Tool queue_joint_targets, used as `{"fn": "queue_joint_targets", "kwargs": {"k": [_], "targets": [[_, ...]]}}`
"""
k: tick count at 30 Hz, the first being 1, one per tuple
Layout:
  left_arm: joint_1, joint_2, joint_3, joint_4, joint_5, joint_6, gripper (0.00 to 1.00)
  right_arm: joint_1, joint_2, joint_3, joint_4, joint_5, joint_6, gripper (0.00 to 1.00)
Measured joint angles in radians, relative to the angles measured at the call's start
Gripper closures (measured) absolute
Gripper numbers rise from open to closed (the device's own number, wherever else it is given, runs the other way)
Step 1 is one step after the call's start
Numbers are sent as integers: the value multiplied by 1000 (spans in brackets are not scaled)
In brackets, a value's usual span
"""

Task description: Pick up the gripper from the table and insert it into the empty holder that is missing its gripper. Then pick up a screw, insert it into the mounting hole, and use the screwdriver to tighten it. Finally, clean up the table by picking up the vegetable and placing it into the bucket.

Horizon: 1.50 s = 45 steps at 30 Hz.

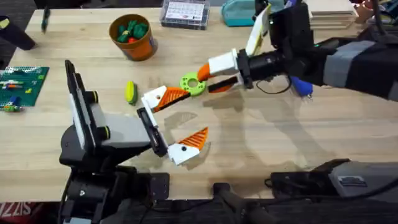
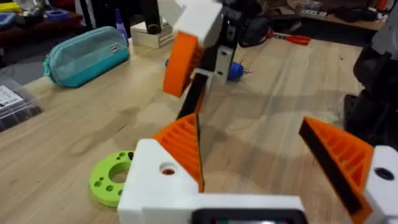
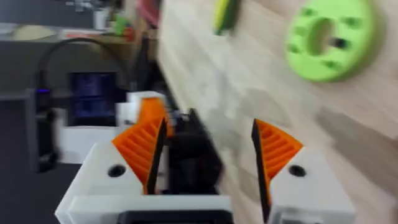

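From where I stand, the orange bucket (image 1: pixel 133 36) sits far back on the bench (image 1: pixel 261 149), green and red toy pieces showing inside it. Taking the flat green disc (image 1: pixel 193 84) as my marker: the yellow-green vegetable (image 1: pixel 130 92) lies on the wood well to the left of it, in front of the bucket. The left hand (image 1: pixel 176 122) reaches in from the lower left with its white, orange-tipped fingers spread wide; one fingertip (image 1: pixel 166 98) lies just left of the disc, the other nearer the front edge, and nothing is between them. The right hand (image 1: pixel 207 78) comes in from the right, its tips just beside the disc on its right, possibly touching it, though I can't be sure from here. Its fingers (image 3: pixel 273 149) stand apart, with nothing gripped. Further right of the disc, the blue screwdriver (image 1: pixel 301 86) lies on the bench, mostly hidden under the right arm.
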Motion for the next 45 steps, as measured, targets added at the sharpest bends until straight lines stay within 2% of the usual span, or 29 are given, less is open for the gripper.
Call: {"fn": "queue_joint_targets", "kwargs": {"k": [5, 11, 16, 22, 29, 32, 38, 41, 45], "targets": [[0, 0, 0, 0, 0, 0, 6, -45, 0, 22, -259, 122, -195, 260], [0, 0, 0, 0, 0, 0, 6, -44, 0, 212, -539, 311, -426, 228], [0, 0, 0, 0, 0, 0, 6, -33, 0, 350, -647, 456, -575, 183], [0, 0, 0, 0, 0, 0, 5, -3, 0, 386, -683, 561, -658, 145], [0, 0, 0, 0, 0, 0, 6, 8, 0, 386, -743, 589, -674, 108], [0, 0, 0, 0, 0, 0, 6, 3, 0, 386, -796, 550, -659, 18], [0, 0, 0, 0, 0, 0, 6, -22, -4, 384, -873, 457, -628, 9], [0, 0, 0, 0, 0, 0, 6, -31, -54, 343, -845, 439, -596, 11], [0, 0, 0, 0, 0, 0, 6, -37, -206, 199, -725, 426, -517, 9]]}}
